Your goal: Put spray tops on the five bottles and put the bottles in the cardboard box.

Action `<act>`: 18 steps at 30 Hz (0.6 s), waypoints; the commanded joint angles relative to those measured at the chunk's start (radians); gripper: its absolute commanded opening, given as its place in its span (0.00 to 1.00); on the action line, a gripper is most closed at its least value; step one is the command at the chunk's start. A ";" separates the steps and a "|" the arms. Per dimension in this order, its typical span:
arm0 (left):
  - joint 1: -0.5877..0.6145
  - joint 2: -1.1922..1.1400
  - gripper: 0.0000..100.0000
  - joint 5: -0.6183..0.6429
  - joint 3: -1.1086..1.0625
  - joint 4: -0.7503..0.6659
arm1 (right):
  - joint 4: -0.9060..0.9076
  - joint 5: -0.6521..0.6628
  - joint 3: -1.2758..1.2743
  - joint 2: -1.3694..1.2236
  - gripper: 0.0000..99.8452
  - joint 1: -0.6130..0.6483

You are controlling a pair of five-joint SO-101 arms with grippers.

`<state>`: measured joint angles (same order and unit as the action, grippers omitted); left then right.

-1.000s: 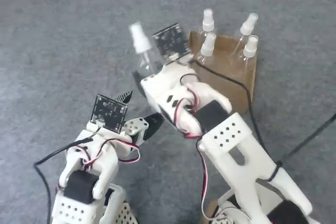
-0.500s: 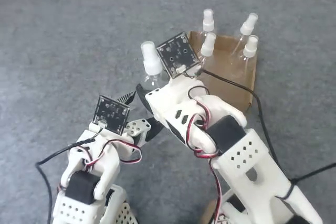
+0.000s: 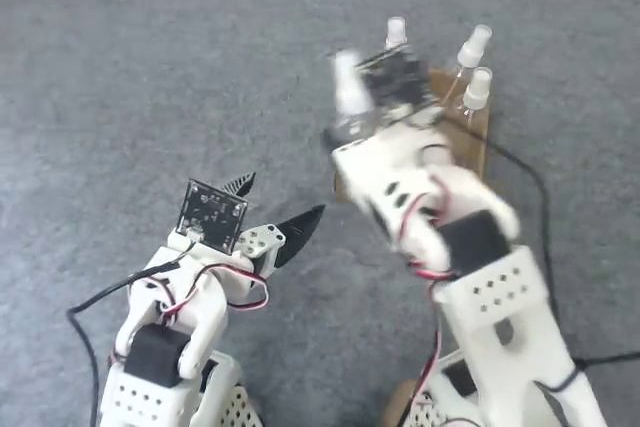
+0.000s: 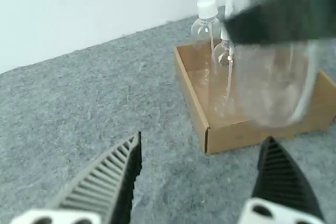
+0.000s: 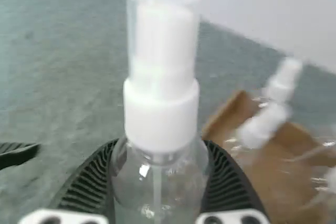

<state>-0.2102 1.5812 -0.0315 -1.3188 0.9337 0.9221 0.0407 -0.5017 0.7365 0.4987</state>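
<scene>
Right claw [image 5: 157, 182] is pinched around the capped bottle [image 5: 160, 129]. Within the last second the bottle has been swung from over the open surface [image 3: 150, 97] to the near edge of the cardboard box [image 3: 480, 142]. Left claw [image 3: 280, 197] is kept spread and empty. Lowering the bottle beside the boxed bottles [image 3: 477, 87] is judged to be what remains.

High view: fixed overhead at the near side, looking down across the grey table [image 3: 120, 77]. Left wrist view: low, facing the cardboard box [image 4: 236, 136] from nearby. Right wrist view: very close on a bottle [image 5: 157, 129], box behind. All three share the box.
</scene>
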 commanded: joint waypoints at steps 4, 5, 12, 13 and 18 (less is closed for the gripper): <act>-0.002 0.009 0.33 -0.006 0.001 -0.018 | 0.008 0.086 0.069 0.114 0.01 -0.280; -0.002 0.009 0.33 -0.006 0.001 -0.018 | 0.008 0.086 0.068 0.114 0.01 -0.309; -0.002 0.015 0.33 -0.006 -0.019 -0.026 | -0.216 0.080 -0.178 0.122 0.01 -0.397; -0.002 0.015 0.33 -0.006 -0.021 -0.026 | -0.269 0.080 -0.227 0.124 0.01 -0.394; -0.002 0.015 0.33 -0.006 -0.024 -0.026 | -0.458 0.078 -0.362 0.113 0.01 -0.390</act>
<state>-0.2087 1.5842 -0.0315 -1.3449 0.9306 0.6122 0.1082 -0.8178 0.8117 0.1166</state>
